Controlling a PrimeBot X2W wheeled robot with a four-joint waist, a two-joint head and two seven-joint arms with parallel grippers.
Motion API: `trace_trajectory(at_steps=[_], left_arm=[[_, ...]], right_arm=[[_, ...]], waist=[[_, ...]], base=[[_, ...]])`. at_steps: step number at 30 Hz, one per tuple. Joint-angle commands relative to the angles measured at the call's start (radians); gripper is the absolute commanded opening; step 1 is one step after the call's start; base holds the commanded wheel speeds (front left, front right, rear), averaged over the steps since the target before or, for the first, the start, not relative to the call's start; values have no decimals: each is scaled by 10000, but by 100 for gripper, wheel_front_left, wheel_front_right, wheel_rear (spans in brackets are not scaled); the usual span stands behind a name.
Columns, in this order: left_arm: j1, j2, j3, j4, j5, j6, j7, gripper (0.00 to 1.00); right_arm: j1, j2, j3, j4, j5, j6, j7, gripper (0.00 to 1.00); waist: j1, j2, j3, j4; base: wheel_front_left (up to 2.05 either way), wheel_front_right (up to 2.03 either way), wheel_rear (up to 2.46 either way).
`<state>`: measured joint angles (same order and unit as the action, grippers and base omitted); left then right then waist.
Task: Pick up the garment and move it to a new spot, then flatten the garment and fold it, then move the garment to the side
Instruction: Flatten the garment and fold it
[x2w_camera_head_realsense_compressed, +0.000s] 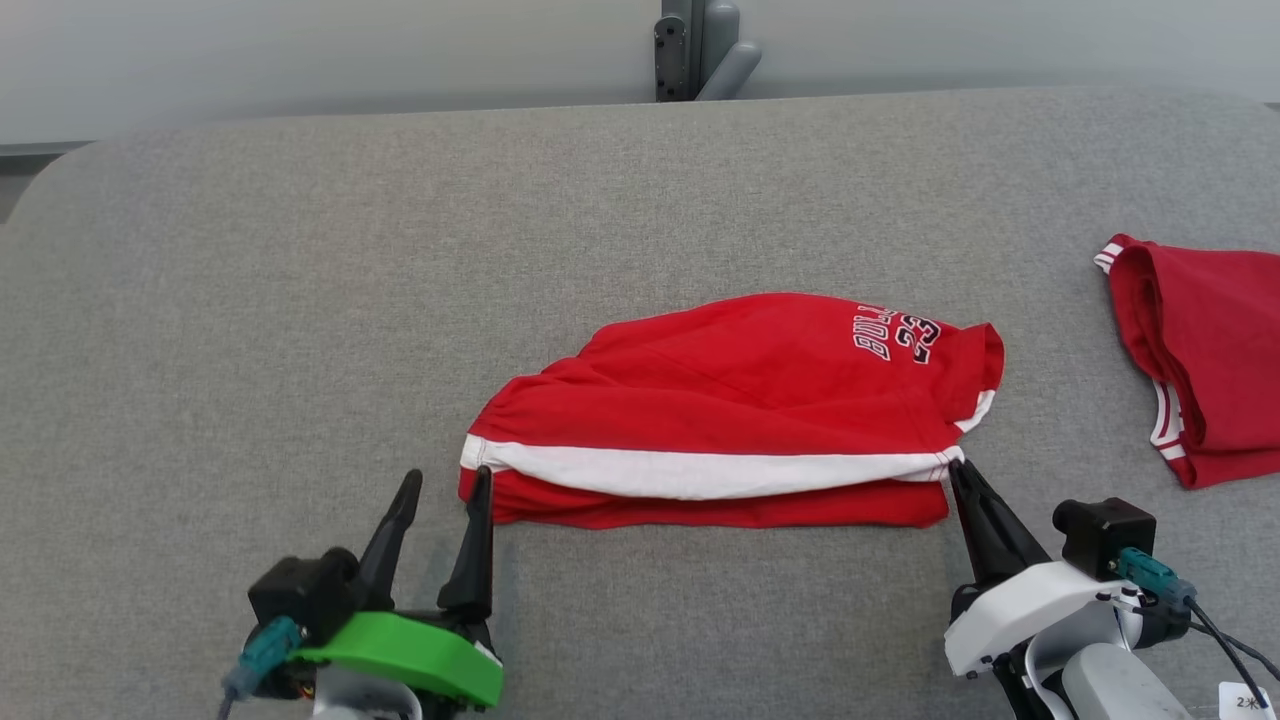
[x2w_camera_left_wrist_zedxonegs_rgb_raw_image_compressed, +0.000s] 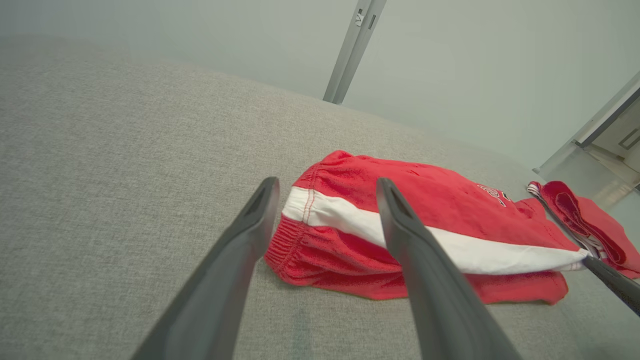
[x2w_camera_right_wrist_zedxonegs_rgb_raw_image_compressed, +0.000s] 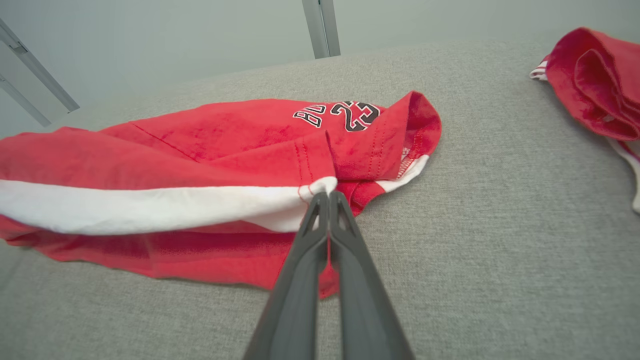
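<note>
- red shorts (x2w_camera_head_realsense_compressed: 740, 400) on gray fabric tabletop (x2w_camera_head_realsense_compressed: 300, 300), front-centre, just ahead of both grippers. Folded over lengthwise, slightly puffed, not fully flat.
- white stripe (x2w_camera_head_realsense_compressed: 700, 472) along near side of shorts, full length. Elastic waistband end toward robot's left, leg hems toward right.
- print (x2w_camera_head_realsense_compressed: 895, 335) at far-right corner of shorts, dark w/ white outline: "23" clear, plus "BUL" next to it, rest lost in the fold. Sideways in head view, same print right way up in right wrist view (x2w_camera_right_wrist_zedxonegs_rgb_raw_image_compressed: 345, 114).
- R gripper (x2w_camera_head_realsense_compressed: 957, 470): jaws pressed fully together, tips pinching right end of white stripe at hem corner. Cloth gathered to a point at the tips in right wrist view (x2w_camera_right_wrist_zedxonegs_rgb_raw_image_compressed: 327, 196). One dark finger also visible at right edge of left wrist view (x2w_camera_left_wrist_zedxonegs_rgb_raw_image_compressed: 612, 282).
- L gripper (x2w_camera_head_realsense_compressed: 447, 480): jaws wide apart, holding nothing, raised at left end of shorts. Inner fingertip right at waistband corner, contact unclear. Left wrist view (x2w_camera_left_wrist_zedxonegs_rgb_raw_image_compressed: 326, 184) puts waistband corner between the two fingers.
- 2nd red garment (x2w_camera_head_realsense_compressed: 1200, 360) at table's right edge, well apart from shorts, red/white striped trim, no legible text.
- gray post (x2w_camera_head_realsense_compressed: 700, 50) behind far table edge.
- small white tag (x2w_camera_head_realsense_compressed: 1245, 700) by R arm cable, bottom right: "2" + one more char, too small to read.
</note>
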<state>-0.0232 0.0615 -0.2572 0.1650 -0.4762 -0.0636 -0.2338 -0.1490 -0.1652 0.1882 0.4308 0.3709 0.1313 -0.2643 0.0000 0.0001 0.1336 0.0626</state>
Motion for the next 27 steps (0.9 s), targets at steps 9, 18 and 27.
trace_trajectory(at_steps=[9,18,27], left_arm=[[-2239,1541,-615,1293,-143,-561,2377,100],[-3285,2762,-1926,1543,-945,-677,4041,100],[-3488,3576,-3044,1296,-2349,-674,4739,85]], right_arm=[[-301,-155,392,26,-142,-12,-10,0],[-562,-281,618,47,-43,-12,-10,0],[-572,-328,618,46,-26,-12,-10,0]], waist=[[0,-1,402,3],[0,-1,668,-215],[0,-1,678,-493]], base=[[0,0,0],[0,0,0],[0,0,0]])
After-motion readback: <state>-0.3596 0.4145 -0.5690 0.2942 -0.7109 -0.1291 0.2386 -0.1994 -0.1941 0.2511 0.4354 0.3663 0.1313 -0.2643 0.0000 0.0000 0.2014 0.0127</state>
